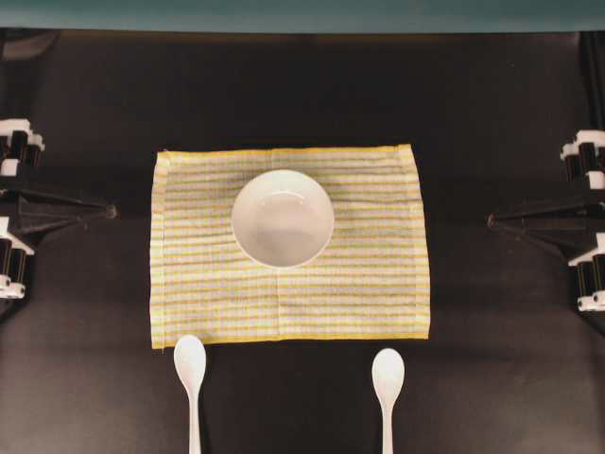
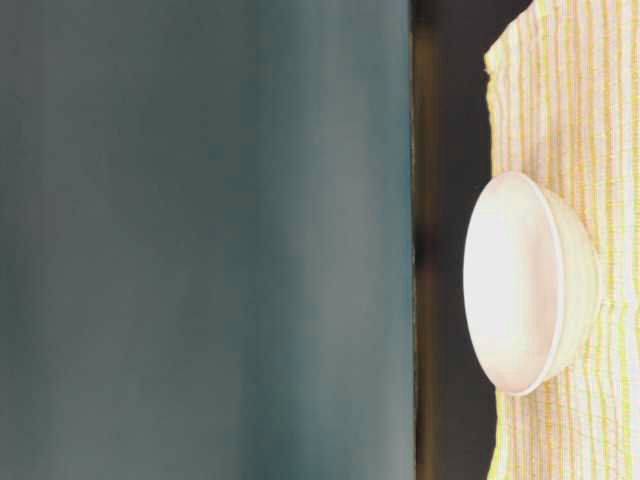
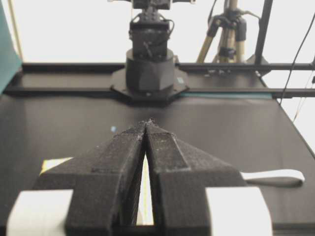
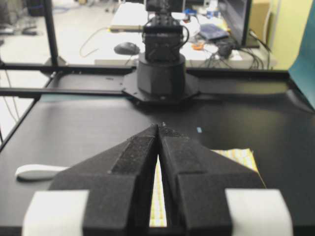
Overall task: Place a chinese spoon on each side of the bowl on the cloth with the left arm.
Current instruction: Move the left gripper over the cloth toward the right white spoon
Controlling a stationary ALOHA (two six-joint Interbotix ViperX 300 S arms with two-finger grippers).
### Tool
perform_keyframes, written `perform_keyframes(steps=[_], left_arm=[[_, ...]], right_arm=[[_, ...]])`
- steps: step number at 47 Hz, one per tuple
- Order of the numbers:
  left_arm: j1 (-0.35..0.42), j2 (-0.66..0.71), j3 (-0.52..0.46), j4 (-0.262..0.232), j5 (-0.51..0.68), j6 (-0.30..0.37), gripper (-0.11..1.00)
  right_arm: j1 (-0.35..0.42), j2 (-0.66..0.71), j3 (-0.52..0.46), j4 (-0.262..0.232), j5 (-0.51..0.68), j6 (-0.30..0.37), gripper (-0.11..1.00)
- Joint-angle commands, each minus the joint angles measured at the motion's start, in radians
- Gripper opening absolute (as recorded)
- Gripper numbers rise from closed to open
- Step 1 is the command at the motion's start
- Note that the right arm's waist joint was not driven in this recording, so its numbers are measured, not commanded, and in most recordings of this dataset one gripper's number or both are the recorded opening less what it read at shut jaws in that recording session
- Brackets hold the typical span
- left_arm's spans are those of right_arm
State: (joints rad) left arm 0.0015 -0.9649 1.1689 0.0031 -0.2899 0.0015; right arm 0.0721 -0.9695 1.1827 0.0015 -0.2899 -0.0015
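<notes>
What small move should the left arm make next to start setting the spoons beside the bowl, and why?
Probably open the left gripper and swing it toward the nearer spoon. Both spoons, that one and the other spoon, lie on the black table off the cloth. The bowl has neither beside it, and the left gripper is shut and holds nothing.

Both arms sit level at opposite edges, left gripper (image 1: 112, 212) and right gripper (image 1: 492, 220) pointing inward, fingers (image 3: 123, 157) pressed together, empty.
</notes>
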Motion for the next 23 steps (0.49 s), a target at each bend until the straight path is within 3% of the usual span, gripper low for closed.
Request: perform_keyframes(steps=[1,4,10,23], left_arm=[[-0.038,0.02,-0.038,0.037,-0.011,-0.084,0.05],[-0.038,0.043,-0.055,0.037,-0.008,-0.147,0.01],[-0.038,0.109,-0.077,0.038,0.002,-0.262,0.0],[-0.04,0.298,-0.129,0.04,-0.015,-0.387,0.0]], right_arm=[[0.0,0.011,-0.009,0.003,-0.008,0.005,0.03],[0.0,0.009,-0.002,0.006,0.003,0.005,0.07],[0.0,0.009,0.0,0.009,0.044,0.006,0.0],[0.0,0.011,0.003,0.009,0.107,0.006,0.0]])
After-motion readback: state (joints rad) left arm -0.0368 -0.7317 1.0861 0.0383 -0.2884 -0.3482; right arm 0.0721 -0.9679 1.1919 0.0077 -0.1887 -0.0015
